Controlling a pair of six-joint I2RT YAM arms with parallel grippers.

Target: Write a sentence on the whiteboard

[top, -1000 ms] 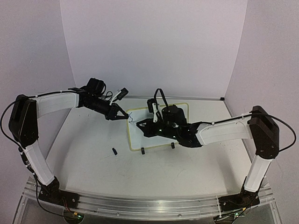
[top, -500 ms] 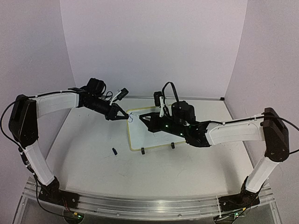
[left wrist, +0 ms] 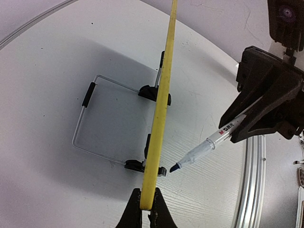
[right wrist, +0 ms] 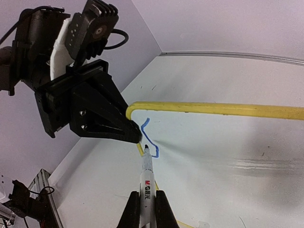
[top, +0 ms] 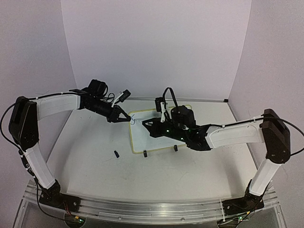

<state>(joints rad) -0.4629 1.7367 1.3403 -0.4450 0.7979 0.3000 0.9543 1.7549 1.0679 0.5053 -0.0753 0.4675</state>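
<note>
My left claw (top: 124, 117) is pinched shut on the far left corner of the whiteboard (top: 142, 140), its fingers (left wrist: 135, 214) clamping the yellow frame (left wrist: 159, 123). On the table (top: 90, 161), near and a little left of that corner, lies a small black cap (top: 116, 154). The whiteboard stands mid-table, tilted back on a wire stand (left wrist: 88, 118) with two black clip feet (top: 145, 153) at its near edge. To its right, my right claw (top: 147, 124) is clamped around a pen (right wrist: 147, 183), whose tip sits just beside the board's face, close to a short blue stroke (right wrist: 149, 135) at the far left corner.
</note>
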